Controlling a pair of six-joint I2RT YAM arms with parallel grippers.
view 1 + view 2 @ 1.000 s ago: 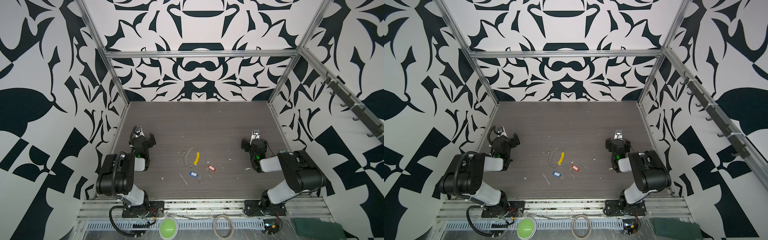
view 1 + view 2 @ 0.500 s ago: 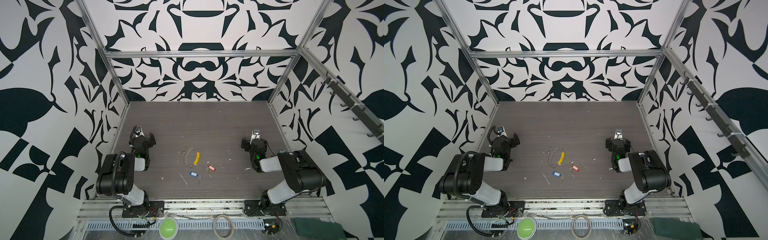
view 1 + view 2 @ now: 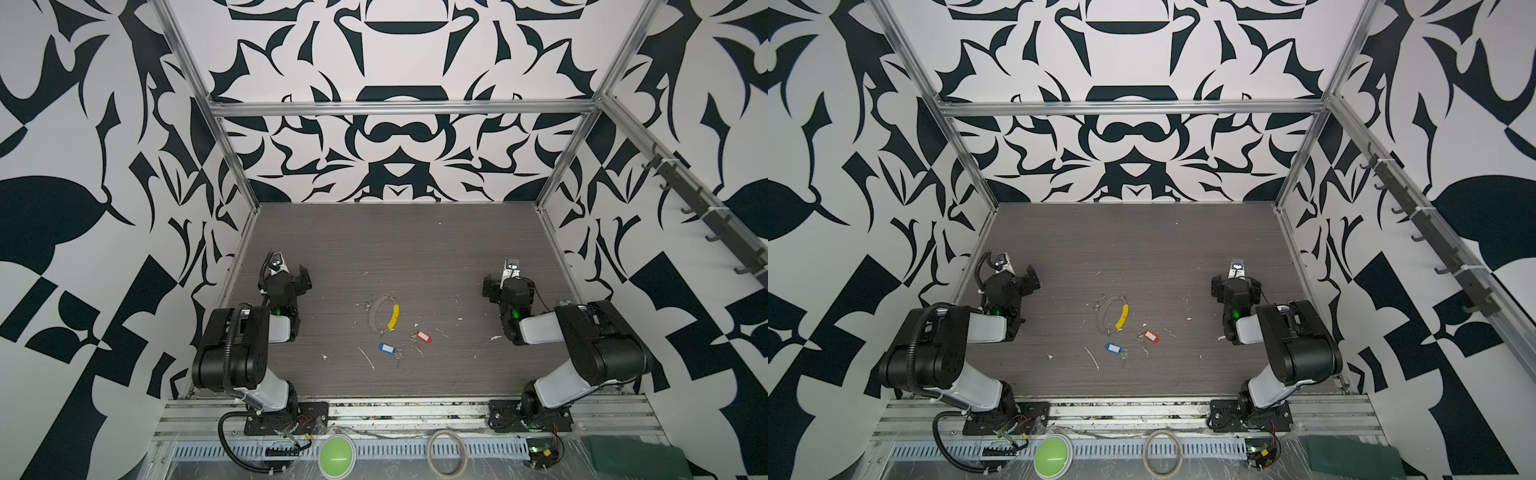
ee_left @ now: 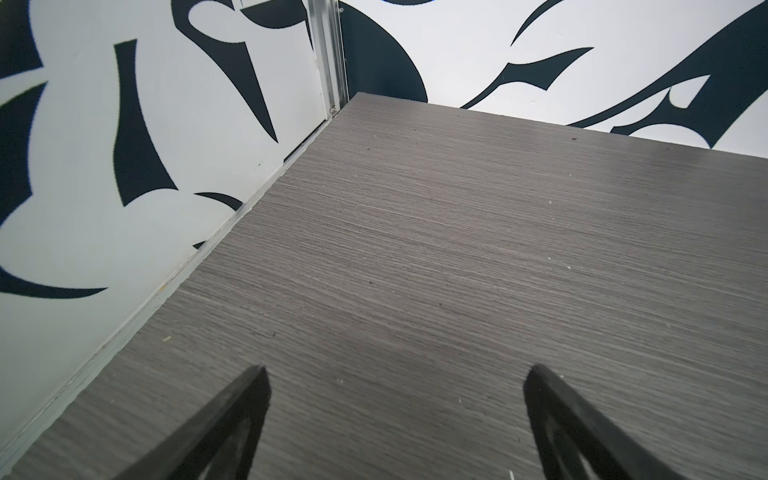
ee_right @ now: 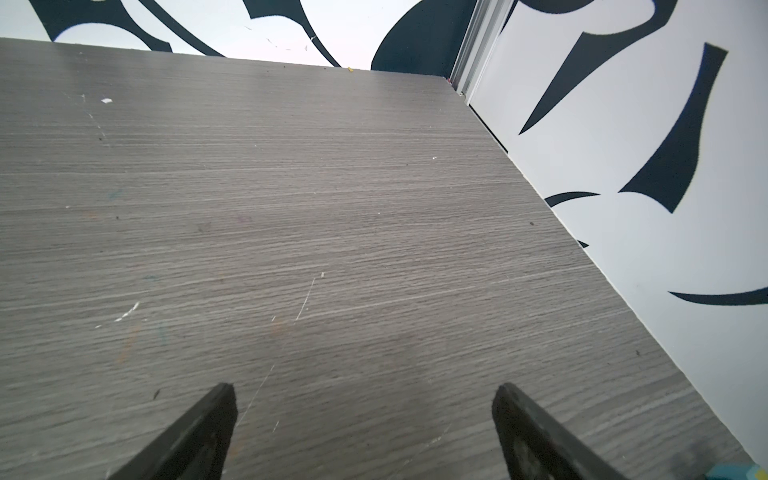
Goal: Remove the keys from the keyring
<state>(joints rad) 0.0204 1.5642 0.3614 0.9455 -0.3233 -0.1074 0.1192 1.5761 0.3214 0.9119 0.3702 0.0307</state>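
Observation:
The keyring (image 3: pixel 370 321) (image 3: pixel 1099 322), a thin grey wire loop with a yellow sleeve (image 3: pixel 393 316), lies flat mid-table in both top views. The keys lie just apart from it on the near side: a red-tagged bunch (image 3: pixel 423 336) (image 3: pixel 1151 336) and a blue-tagged bunch (image 3: pixel 386 348) (image 3: pixel 1113 348). My left gripper (image 3: pixel 291 276) (image 4: pixel 397 370) rests open by the left wall over bare table. My right gripper (image 3: pixel 507 283) (image 5: pixel 363 388) rests open near the right wall, nothing between its fingers. Neither wrist view shows the keyring or the keys.
Small white scraps (image 3: pixel 368 358) dot the grey wood-grain table (image 3: pixel 395 249). Patterned walls close it on three sides. Beyond the front rail lie a green button (image 3: pixel 336 455), a beige hoop (image 3: pixel 446 451) and a dark green cloth (image 3: pixel 636 457).

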